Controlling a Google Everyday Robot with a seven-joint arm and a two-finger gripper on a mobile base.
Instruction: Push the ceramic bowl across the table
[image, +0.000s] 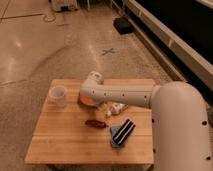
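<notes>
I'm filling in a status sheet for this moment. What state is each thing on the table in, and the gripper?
bowl: upright, mostly covered by the arm.
cup: upright, beside the bowl, apart from it.
dark red oblong thing: lying flat, untouched.
black striped thing: lying flat, untouched.
gripper: down at the bowl.
table: level, bearing all these.

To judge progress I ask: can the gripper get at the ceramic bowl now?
Probably yes. The gripper is at the arm's end, just in front of the ceramic bowl, hiding most of it; nothing stands between. The plastic cup stands apart.
</notes>
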